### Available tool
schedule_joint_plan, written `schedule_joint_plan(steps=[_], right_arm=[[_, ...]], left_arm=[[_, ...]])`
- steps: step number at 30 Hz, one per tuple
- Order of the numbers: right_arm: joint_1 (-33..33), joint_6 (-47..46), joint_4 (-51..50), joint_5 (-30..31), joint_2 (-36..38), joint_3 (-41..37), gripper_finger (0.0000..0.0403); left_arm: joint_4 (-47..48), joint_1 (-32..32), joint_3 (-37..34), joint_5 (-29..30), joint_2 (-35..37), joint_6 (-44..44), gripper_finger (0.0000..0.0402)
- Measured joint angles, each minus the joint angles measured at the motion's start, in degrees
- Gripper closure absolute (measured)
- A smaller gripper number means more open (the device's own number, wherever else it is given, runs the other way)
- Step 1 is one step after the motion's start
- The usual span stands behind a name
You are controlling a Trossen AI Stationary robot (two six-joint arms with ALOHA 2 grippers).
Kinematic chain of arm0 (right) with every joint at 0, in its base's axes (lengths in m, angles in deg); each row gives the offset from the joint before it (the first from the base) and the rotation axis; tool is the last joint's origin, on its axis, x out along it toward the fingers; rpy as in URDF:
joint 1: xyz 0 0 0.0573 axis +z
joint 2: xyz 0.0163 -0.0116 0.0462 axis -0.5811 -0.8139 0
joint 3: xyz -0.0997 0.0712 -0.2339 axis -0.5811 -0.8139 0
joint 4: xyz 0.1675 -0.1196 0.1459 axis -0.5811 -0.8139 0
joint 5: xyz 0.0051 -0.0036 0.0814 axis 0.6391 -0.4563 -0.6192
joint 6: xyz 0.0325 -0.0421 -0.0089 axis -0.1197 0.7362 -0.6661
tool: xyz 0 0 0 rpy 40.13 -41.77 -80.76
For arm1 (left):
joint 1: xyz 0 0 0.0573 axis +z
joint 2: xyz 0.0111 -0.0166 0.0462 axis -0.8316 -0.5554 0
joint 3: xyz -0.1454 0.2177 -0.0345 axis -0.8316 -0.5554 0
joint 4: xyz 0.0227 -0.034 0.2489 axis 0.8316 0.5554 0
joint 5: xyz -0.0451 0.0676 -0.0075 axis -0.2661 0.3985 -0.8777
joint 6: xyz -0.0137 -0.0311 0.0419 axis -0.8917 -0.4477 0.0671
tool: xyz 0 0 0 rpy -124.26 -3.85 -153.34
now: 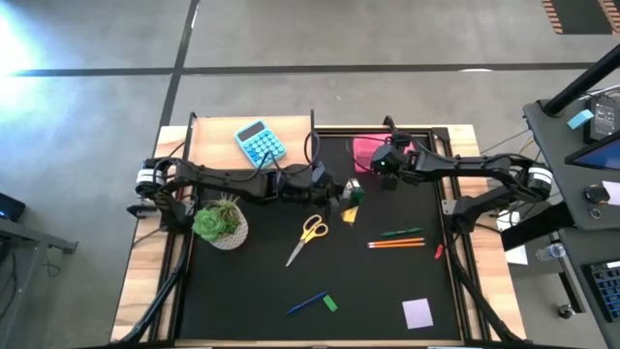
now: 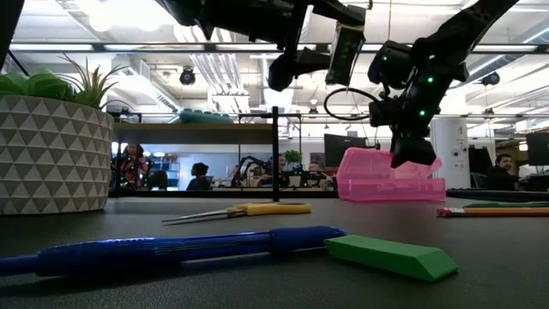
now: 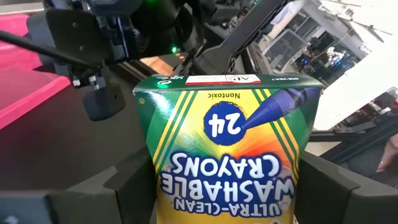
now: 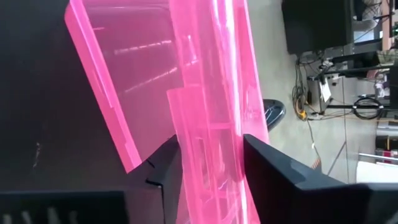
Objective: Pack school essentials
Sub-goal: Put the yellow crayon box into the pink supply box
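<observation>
My left gripper [image 1: 346, 193] is shut on a yellow and green crayon box [image 3: 227, 149], held in the air over the mat's middle [image 2: 346, 53]. My right gripper [image 1: 386, 163] is shut on a pink translucent pencil case [image 1: 368, 150] at the mat's far edge, which rests on the mat [image 2: 390, 186]. Yellow-handled scissors [image 1: 308, 236], orange and green pencils [image 1: 397, 238], a blue pen [image 1: 306, 304], a green eraser [image 1: 329, 303] and a lilac note pad [image 1: 418, 312] lie flat on the mat. My left gripper pinches the crayon box by its two narrow sides [image 3: 146, 186], one finger on each, with the printed face toward the wrist camera. The box's free end sticks out beyond the fingers. The box is lifted clear of the mat. My right gripper pinches a thin pink panel of the case [image 4: 208, 162] between its two fingers [image 4: 163, 171], which come at it from above. In the low view the pinched pink flap [image 2: 423, 163] stands raised above the case's body, which stays on the mat.
A blue calculator [image 1: 260, 142] lies on the wooden table at the far left. A potted plant in a white pot [image 1: 221, 223] stands at the mat's left edge beside my left arm. A small red thing [image 1: 438, 251] lies at the mat's right edge.
</observation>
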Motion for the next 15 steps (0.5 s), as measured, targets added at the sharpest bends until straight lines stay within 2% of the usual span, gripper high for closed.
schedule_joint_plan(steps=[8, 15], right_arm=[[0.0, -1.3, -1.6, -0.3, 2.6, 0.0, 0.0275], [0.0, -11.7, -13.9, -5.5, 7.5, 3.7, 0.0273]], left_arm=[[-0.4, 0.0, 0.0, 0.1, 0.0, -0.1, 0.0127], [3.2, 0.0, 0.0, 1.0, 0.0, 0.0, 0.0127]])
